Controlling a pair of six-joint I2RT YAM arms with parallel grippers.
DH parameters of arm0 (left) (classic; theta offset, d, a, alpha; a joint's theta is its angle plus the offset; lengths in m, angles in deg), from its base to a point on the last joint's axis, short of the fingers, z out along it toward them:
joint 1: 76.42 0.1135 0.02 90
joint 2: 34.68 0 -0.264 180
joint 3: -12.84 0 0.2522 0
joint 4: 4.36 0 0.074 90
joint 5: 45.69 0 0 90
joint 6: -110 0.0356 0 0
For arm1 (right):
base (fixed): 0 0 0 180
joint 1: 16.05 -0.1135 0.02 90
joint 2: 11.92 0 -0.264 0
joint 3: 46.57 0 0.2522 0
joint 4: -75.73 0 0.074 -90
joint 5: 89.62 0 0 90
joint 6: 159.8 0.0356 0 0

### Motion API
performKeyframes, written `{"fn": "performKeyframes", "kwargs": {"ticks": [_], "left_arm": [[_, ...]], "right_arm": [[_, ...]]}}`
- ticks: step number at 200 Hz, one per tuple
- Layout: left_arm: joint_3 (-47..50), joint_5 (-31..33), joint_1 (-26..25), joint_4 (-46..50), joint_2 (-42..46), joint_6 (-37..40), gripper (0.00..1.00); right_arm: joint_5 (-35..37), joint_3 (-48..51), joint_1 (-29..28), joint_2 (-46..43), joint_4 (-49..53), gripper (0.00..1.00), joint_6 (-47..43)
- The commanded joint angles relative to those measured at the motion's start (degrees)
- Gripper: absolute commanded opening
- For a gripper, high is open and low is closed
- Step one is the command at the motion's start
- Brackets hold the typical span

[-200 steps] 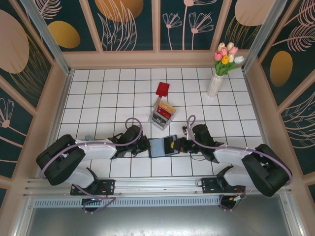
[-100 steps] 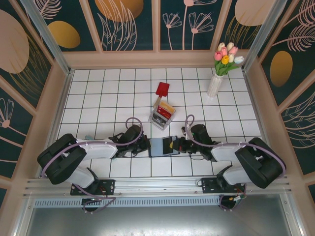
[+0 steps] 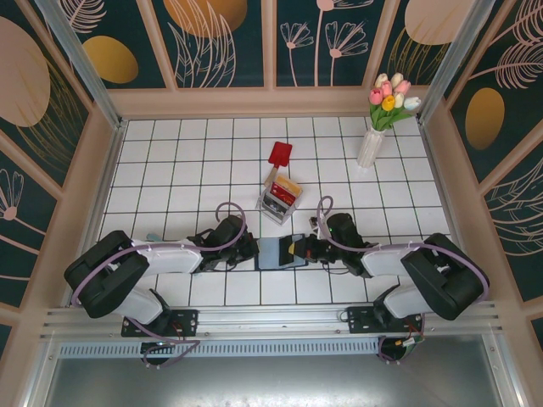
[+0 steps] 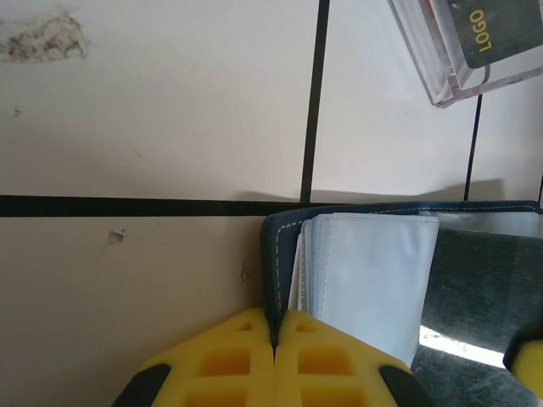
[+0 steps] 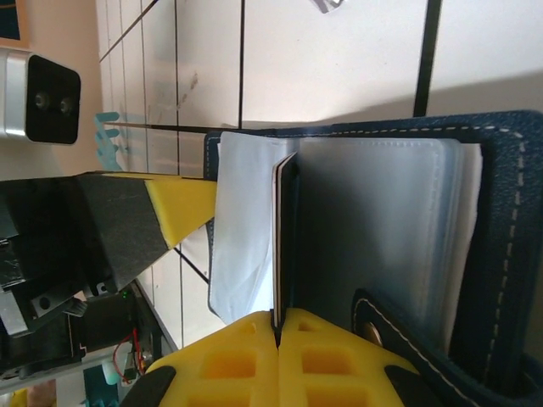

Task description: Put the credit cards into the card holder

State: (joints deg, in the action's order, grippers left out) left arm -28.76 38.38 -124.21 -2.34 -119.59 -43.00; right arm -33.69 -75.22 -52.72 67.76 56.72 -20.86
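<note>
**Both grippers clamped at the open card holder**

Nearest you, your left gripper has its yellow fingers pressed tight together on the navy cover edge of the card holder. The holder lies open on the white tiled table between the two arms, with its pale sleeves facing up.

From the opposite side, your right gripper is pinched on a thin dark credit card. You see it edge-on, standing among those sleeves. The holder's snap tab lies just beside that gripper's fingers.

Look just beyond the holder and you find a clear plastic box, apart from it. The box holds more cards, red and yellow-orange among them.

Farther back, a red paddle lies on the tiles near the box.

Farthest from you, toward the right rear corner, a white vase of tulips stands upright.
</note>
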Motion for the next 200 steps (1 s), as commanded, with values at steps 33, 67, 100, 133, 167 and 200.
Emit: {"fn": "performKeyframes", "kwargs": {"ticks": [33,67,100,133,167,200], "left_arm": [[0.23,1.92,-0.33,2.39,-0.67,0.17,0.04],[0.33,2.53,-0.3,3.09,-0.1,-0.05,0.04],[0.24,2.22,-0.29,2.76,-0.01,0.15,0.04],[0.03,3.06,-0.29,3.57,0.24,0.25,0.05],[0.45,3.16,-0.29,2.29,0.48,0.14,0.04],[0.04,3.29,-0.31,3.9,0.39,0.6,0.04]], "right_arm": [[-3.08,0.53,-0.91,-2.87,-3.19,0.0,0.87],[-1.18,1.99,-0.34,-4.7,-2.07,0.0,0.51],[0.39,1.24,-0.35,-2.02,-0.71,0.0,-1.14],[5.16,1.64,0.11,-2.36,1.57,0.0,-1.01],[4.84,0.65,0.15,-2.85,3.41,0.0,-2.23],[5.59,0.76,0.19,-3.89,3.86,0.0,-2.64]]}}
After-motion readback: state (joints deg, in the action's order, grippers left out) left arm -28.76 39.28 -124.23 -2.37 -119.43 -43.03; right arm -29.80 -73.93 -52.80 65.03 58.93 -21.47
